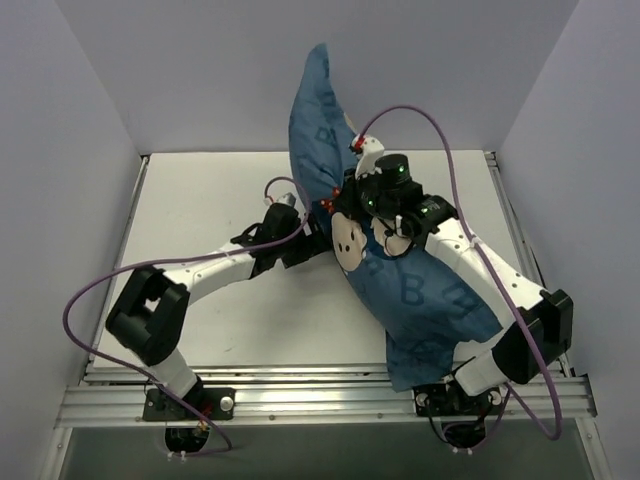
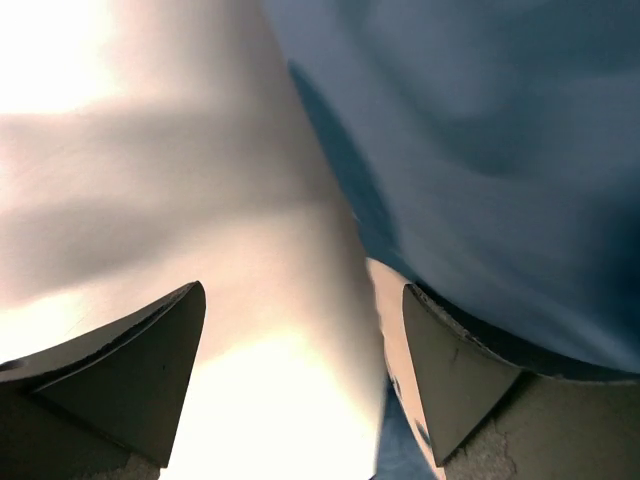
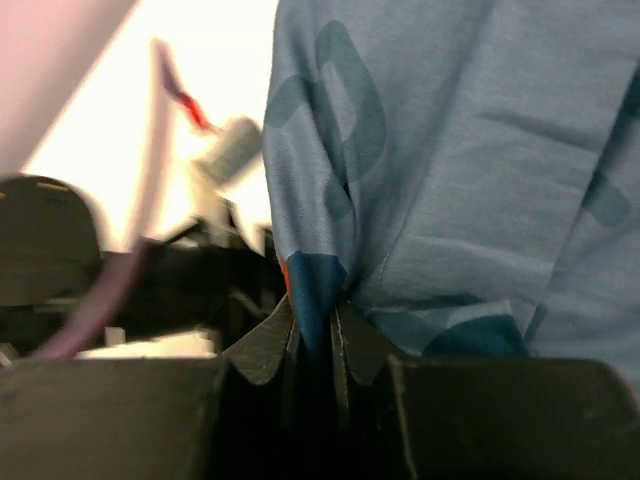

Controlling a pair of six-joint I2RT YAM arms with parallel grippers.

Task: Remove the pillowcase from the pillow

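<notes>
right jaws: pinched on pillowcase (image 3: 450, 180) fold | left arm (image 3: 150, 285): behind, blurred

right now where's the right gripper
The right gripper is pinching a fold of the pillowcase near the middle of the table in the top view, just right of the open left gripper.

The pillowcase (image 1: 420, 300) is matt cloth, the table (image 1: 200, 210) smooth and glossy.
</notes>
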